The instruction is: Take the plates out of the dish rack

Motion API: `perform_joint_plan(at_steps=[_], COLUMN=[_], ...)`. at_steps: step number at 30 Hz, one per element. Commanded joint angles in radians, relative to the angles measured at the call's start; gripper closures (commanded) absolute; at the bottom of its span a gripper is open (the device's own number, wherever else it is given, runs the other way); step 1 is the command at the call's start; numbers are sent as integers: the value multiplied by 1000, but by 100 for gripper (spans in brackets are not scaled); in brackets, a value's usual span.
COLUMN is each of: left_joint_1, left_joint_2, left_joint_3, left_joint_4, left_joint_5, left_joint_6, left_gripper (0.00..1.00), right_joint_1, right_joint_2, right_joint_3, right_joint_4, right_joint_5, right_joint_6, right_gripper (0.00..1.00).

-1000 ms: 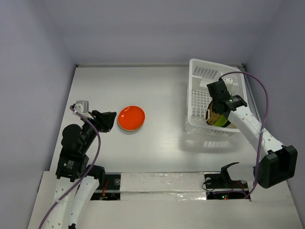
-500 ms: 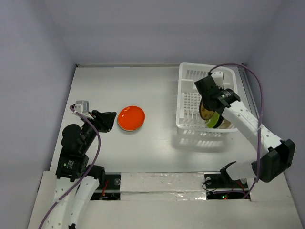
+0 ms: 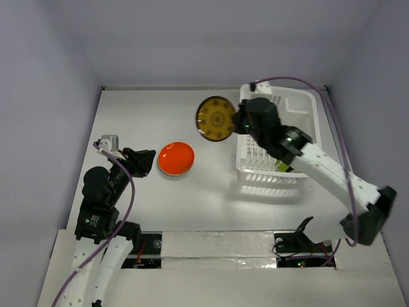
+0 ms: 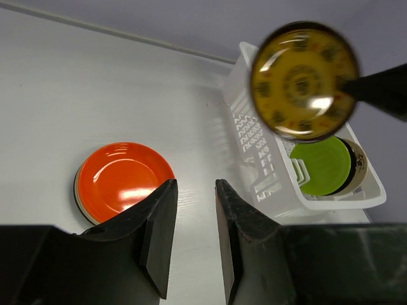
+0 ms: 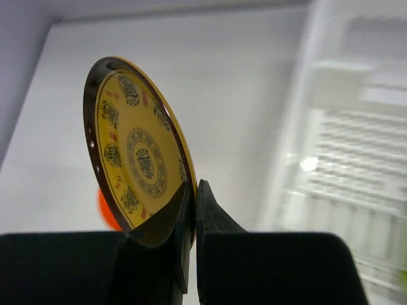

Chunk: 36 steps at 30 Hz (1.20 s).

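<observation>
A white tabletop [image 3: 192,105] fills the floor of a plain booth with pale lavender walls [image 3: 211,38]. On its right side sits the dish rack [image 3: 291,102], a white plastic basket with slotted sides and a grid floor. The right arm [image 3: 319,163] reaches over the rack, and the right fingers [image 5: 202,206] are clamped on the right rim of the yellow plate [image 3: 216,119], holding it in the air just left of the rack. It has a dark rim and a ring of dark medallions round 1 central medallion; its small red marks are too small to read. A red-orange plate [image 3: 176,158] lies flat on the tabletop, well left of the rack. A lime green plate [image 4: 324,165] stands on edge in the rack's near end, with a cream plate [image 4: 358,166] just behind it. The left fingers [image 4: 164,210] stand apart, holding nothing, near the red-orange plate.
</observation>
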<state>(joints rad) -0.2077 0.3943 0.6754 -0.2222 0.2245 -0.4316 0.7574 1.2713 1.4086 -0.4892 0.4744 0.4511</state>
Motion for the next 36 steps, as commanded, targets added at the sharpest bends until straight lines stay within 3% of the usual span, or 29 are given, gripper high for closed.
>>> perform_joint_plan(at_steps=[1, 9, 15, 18, 19, 22, 27, 29, 30, 31, 32, 33, 36], left_joint_1=[-2, -2, -2, -2, -2, -2, 7, 7, 7, 7, 7, 7, 7], left_joint_2=[-3, -5, -2, 0, 0, 1, -2, -2, -2, -3, -5, -6, -11], left_joint_3=[10, 10, 10, 9, 10, 9, 9, 9, 9, 9, 9, 7, 6], left_joint_4=[29, 27, 27, 27, 29, 30, 29, 30, 30, 30, 30, 32, 35], left_joint_5=[-16, -20, -19, -17, -17, -16, -16, -16, -14, -14, -13, -11, -5], left_joint_6=[-2, -1, -1, -1, -2, -2, -1, -2, -2, -1, -2, -1, -1], left_gripper=[73, 73, 73, 73, 73, 73, 73, 73, 73, 73, 73, 73, 73], right_joint_1=[62, 97, 97, 97, 97, 97, 97, 97, 97, 97, 88, 65, -27], right_joint_2=[213, 568, 666, 675, 675, 649, 492, 378, 335, 291, 204, 159, -24], right_joint_3=[13, 194, 153, 136, 135, 125, 73, 27, 3, -26, -81, -114, -247], right_joint_4=[282, 294, 331, 319, 304, 273, 222, 167, 152, 111, 80, 51, -78], right_joint_5=[-273, -359, -362, -352, -349, -338, -237, -123, -76, 11, 53, 94, 185], right_joint_6=[109, 193, 242, 245, 241, 213, 161, 141, 136, 132, 138, 146, 185], right_gripper=[100, 98, 84, 65, 50, 27, 24, 27, 34, 66, 84, 95, 100])
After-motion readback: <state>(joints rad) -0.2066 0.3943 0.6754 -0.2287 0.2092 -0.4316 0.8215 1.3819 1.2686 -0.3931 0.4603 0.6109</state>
